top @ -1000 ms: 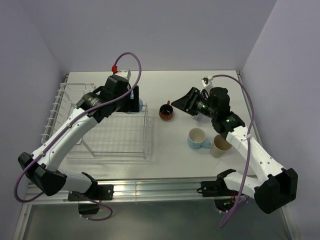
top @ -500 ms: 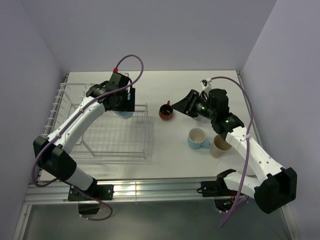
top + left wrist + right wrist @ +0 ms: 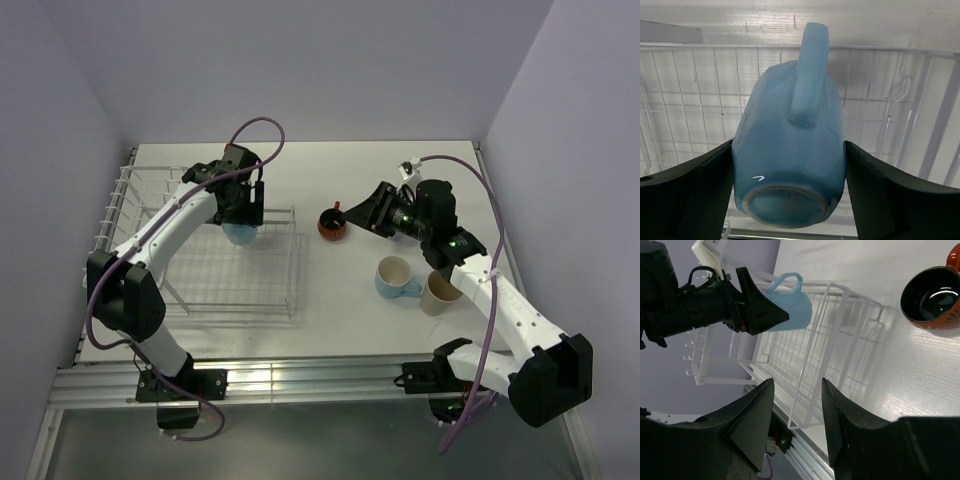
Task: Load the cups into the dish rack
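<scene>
My left gripper [image 3: 243,222] is shut on a light blue mug [image 3: 240,233] and holds it over the white wire dish rack [image 3: 170,285], near its far right part. In the left wrist view the mug [image 3: 790,165] sits between my fingers, base toward the camera and handle up. My right gripper [image 3: 362,208] is open and empty, hovering just right of the red-orange mug [image 3: 332,224]. That mug [image 3: 932,298] shows at the top right of the right wrist view. Another light blue mug [image 3: 397,277] and the cream mug [image 3: 441,290] stand on the table at the right.
The rack [image 3: 805,355] fills the left half of the table, its raised end at the far left. Pale lavender walls close in on three sides. The right arm's lower links reach over the cream mug.
My left arm has swung its gripper and the blue mug nearer and left, lower over the rack. The right gripper has barely moved.
</scene>
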You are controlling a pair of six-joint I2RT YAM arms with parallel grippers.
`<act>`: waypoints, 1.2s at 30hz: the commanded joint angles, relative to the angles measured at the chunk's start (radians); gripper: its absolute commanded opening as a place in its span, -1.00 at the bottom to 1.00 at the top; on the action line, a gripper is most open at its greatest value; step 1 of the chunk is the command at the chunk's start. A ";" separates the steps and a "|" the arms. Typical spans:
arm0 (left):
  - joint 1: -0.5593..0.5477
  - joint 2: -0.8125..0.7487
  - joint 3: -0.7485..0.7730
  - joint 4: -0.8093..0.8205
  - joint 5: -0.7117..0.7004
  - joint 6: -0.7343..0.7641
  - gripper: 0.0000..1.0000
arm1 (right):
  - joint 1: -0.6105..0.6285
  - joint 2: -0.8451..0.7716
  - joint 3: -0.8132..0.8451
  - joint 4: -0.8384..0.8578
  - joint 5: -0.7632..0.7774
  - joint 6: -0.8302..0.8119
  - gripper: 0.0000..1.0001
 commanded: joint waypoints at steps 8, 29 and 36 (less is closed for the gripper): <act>0.053 -0.019 -0.016 0.010 -0.011 0.003 -1.00 | -0.008 0.016 -0.010 0.049 -0.021 -0.010 0.01; 0.063 -0.102 -0.114 -0.030 0.008 -0.034 -1.00 | 0.003 0.068 0.001 0.086 -0.044 0.013 0.00; 0.070 -0.079 -0.137 -0.008 -0.017 -0.045 -0.85 | 0.004 0.071 -0.001 0.080 -0.042 0.007 0.00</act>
